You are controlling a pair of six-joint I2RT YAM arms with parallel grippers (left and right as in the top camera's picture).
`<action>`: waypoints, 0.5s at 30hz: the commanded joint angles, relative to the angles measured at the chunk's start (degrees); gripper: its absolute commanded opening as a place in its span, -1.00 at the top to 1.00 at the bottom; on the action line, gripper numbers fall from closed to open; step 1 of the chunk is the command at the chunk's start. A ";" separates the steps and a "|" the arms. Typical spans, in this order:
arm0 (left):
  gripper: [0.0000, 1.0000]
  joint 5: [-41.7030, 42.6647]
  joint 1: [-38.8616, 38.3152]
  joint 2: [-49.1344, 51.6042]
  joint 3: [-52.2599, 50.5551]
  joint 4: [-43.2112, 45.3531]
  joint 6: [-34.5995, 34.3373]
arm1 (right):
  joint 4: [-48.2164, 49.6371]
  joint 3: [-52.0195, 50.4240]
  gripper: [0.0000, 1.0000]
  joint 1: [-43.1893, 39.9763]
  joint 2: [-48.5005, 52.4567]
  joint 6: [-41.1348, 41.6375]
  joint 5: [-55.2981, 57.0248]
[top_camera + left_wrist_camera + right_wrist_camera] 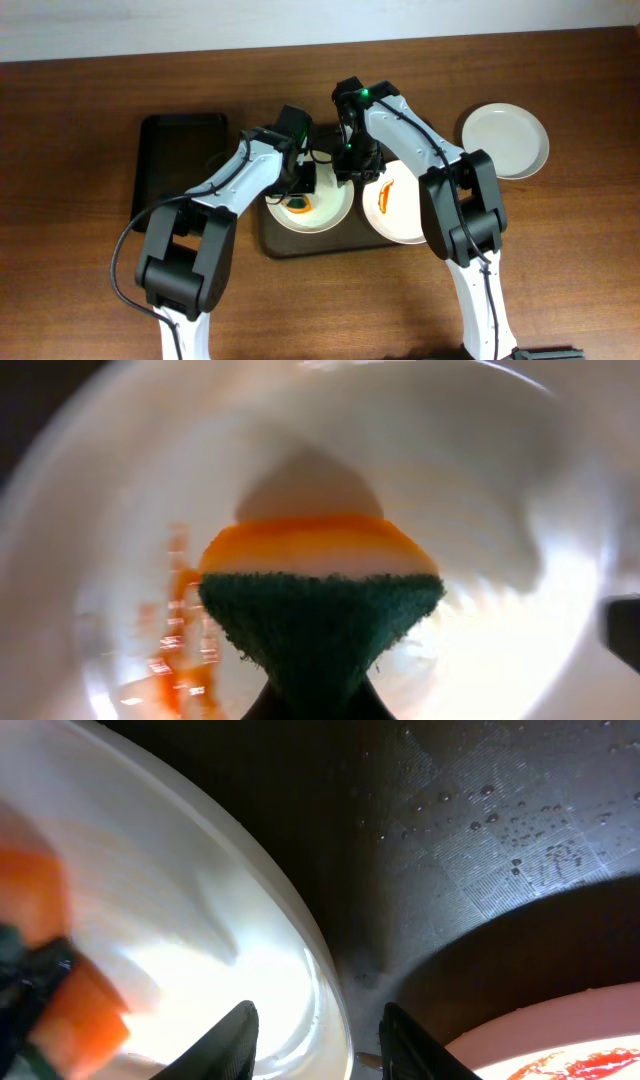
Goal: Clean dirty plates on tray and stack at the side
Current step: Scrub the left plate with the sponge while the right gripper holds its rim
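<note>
A white plate [325, 212] with an orange smear lies on the left of the dark tray [285, 243]. A second smeared plate [400, 215] lies on the tray's right. My left gripper [300, 192] is shut on a green-and-orange sponge [320, 610], which presses into the left plate [480, 510] beside the smear [175, 645]. My right gripper [355, 170] is open, its fingers [320, 1045] on either side of that plate's rim [325, 990]. The sponge [45, 930] shows blurred at the left of the right wrist view.
A clean white plate [505, 140] sits on the table at the right. An empty black tray [180, 160] lies at the left. The dark tray's wet surface [480, 820] shows behind the rim. The second plate [570, 1040] lies close on the right.
</note>
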 commanded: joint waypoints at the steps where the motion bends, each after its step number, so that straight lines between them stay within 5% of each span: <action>1: 1.00 -14.40 0.28 2.47 -2.73 -1.09 -0.15 | -0.04 -0.35 0.17 -0.07 0.85 0.02 -0.28; 5: 1.00 -24.37 0.28 2.27 -2.34 -1.22 -0.15 | -0.07 -0.35 0.17 -0.07 0.85 0.02 -0.28; 15: 1.00 -23.08 0.31 -8.28 6.01 -3.56 -0.13 | -0.09 -0.35 0.18 -0.07 0.85 0.07 -0.33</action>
